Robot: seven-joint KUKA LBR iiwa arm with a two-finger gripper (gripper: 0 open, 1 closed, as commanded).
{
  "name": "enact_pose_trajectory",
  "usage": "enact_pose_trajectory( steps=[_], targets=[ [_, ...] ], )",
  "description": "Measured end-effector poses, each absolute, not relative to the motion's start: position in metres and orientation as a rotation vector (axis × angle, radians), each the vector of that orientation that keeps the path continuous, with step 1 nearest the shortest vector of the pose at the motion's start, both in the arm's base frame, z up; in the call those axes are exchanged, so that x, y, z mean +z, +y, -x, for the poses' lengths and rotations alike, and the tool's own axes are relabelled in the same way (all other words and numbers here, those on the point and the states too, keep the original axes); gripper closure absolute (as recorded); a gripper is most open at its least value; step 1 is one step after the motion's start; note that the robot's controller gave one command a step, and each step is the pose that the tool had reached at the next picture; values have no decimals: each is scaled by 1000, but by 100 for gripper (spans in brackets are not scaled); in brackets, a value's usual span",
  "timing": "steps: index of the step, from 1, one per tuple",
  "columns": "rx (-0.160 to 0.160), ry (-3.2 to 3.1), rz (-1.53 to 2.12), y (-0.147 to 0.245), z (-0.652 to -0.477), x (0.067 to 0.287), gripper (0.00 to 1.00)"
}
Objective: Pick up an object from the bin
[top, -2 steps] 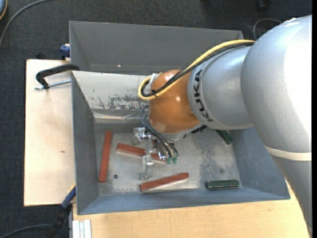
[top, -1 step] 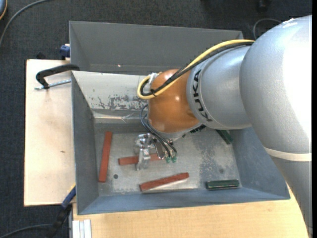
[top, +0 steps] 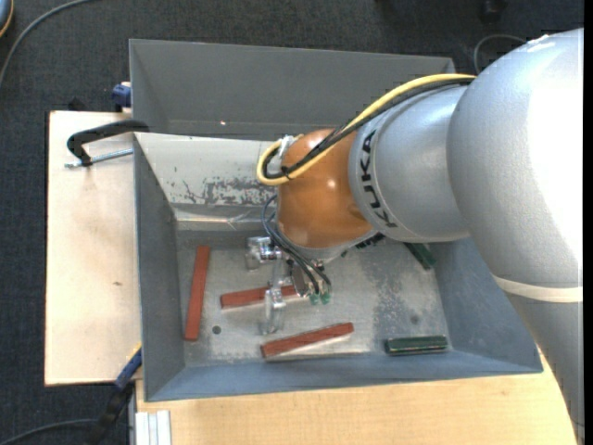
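The claw point(top: 267, 281) is down inside the grey bin point(top: 157, 276), close to the floor. Its 2 fingers point(top: 273, 309) are apart, with a gap between them. It is right over the middle red stick point(top: 243, 298), which lies flat in the middle of the bin. 1 finger is on the far side of this stick. The other crosses the stick on the near side and looks like it is touching it, but I cannot tell for sure.

The stick is still flat on the floor, so nothing has been picked up yet. I think the reaching part is just about done. What is left is to squeeze the fingers together on the stick and lift it out.

2 more red sticks lie apart from the claw: the left red stick point(top: 196, 291) by the left wall and the front red stick point(top: 307, 339) near the front wall. A dark green thing point(top: 417, 345) lies in the front right part of the bin.
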State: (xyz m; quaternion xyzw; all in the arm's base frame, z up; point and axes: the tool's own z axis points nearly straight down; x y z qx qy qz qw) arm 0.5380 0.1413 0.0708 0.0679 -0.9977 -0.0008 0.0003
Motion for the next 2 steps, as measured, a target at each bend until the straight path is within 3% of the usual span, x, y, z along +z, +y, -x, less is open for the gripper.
enact_pose_trajectory(
  steps=[1, 2],
  targets=[
    [-2, -3133, -213, 141, -538, 71, 100],
    [-6, -3150, -213, 151, -559, 237, 100]
  ],
)
